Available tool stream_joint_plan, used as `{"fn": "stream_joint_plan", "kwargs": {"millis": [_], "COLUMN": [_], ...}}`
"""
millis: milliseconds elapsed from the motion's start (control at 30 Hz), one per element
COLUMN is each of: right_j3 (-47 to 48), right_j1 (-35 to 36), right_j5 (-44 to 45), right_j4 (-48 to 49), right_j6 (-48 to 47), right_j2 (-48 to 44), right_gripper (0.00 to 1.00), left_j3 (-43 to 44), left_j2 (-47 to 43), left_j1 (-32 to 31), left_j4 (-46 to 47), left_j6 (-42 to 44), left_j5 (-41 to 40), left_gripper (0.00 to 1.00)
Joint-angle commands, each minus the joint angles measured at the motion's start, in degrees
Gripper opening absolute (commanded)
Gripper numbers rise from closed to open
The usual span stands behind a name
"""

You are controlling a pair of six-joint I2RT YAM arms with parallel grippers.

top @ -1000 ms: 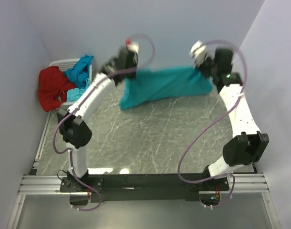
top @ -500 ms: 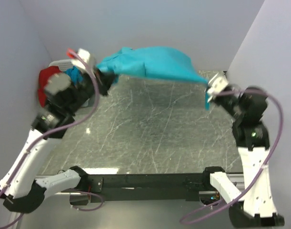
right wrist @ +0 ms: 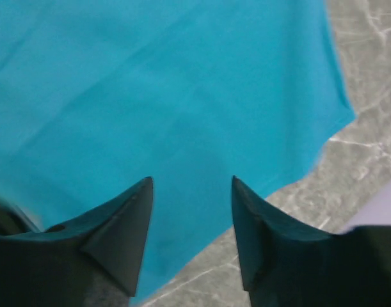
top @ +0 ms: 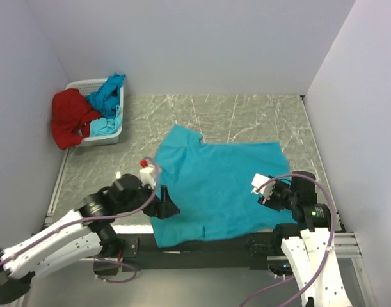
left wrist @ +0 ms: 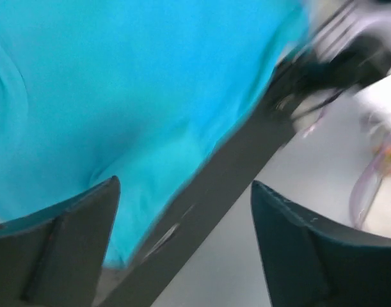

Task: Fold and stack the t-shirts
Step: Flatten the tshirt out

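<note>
While wrist views show t-shirt [right wrist: 169, 89], overhead adds basket [top: 121, 112].

The spread turquoise t-shirt [top: 217, 185] is seen as soft, matt cloth, smooth but for a few faint creases. The red t-shirt [top: 70, 121] and the turquoise t-shirts [top: 107, 96] heaped beside it are of the same dull cloth, heavily crumpled. The basket [top: 104, 137] is made of white plastic with a latticed wall. The tabletop [top: 246, 118] is finished like grey stone veined in white, with a slight sheen. The left end effector [left wrist: 182, 192] and the right end effector [right wrist: 192, 185] are fitted with fingers [right wrist: 115, 236] of dark, matt plastic. The arm shells [top: 54, 243] are moulded in glossy white plastic.
</note>
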Motion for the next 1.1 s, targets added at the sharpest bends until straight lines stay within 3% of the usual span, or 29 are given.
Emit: {"fn": "stream_joint_plan", "kwargs": {"millis": [0,100,200,300,400,467,567,633,800,900,1067], "right_j3": [3.03,5.84,9.80,12.96,16.39,20.78,28.24,34.11,44.51,49.08,58.40], "right_j1": [-0.23,-0.32,-0.32,-2.60,-5.40,-9.34,-13.22,-14.20,-16.05,-16.14,-16.31], "right_j5": [2.49,1.62,-0.14,-1.72,-3.13,-6.28,-9.89,-9.81,-10.25,-9.20,-7.97], "right_j4": [4.75,11.44,16.45,20.94,23.84,23.85,21.75,20.86,18.23,17.61,15.15], "right_j6": [1.24,8.09,16.43,23.83,29.37,32.18,34.65,36.83,40.89,41.33,42.38], "right_j2": [0.54,8.61,19.24,27.77,34.72,40.69,50.27,57.89,70.32,74.89,82.54], "right_gripper": [0.60,0.61,0.61,0.60,0.59,0.58,0.53,0.50,0.43,0.43,0.42], "left_j3": [10.97,15.91,21.97,24.96,29.00,33.22,46.12,57.46,78.71,86.74,89.93], "left_j2": [-4.78,2.40,13.91,24.37,35.36,44.76,58.90,69.51,85.81,93.64,99.19], "left_j1": [-0.28,-0.10,0.68,6.03,17.80,23.77,27.21,28.46,31.36,32.76,34.26], "left_j4": [-0.89,-1.43,1.54,9.01,16.83,18.34,12.32,9.13,-1.31,-4.85,-6.18], "left_j6": [-2.73,2.64,7.56,11.87,13.19,14.77,19.42,21.97,24.79,25.67,27.34], "left_j5": [-12.56,-19.02,-20.00,-15.01,1.05,5.64,2.86,3.81,2.05,1.71,2.23], "left_gripper": [0.93,0.98,0.99,0.99,0.93,0.88,0.86,0.79,0.69,0.63,0.58]}}
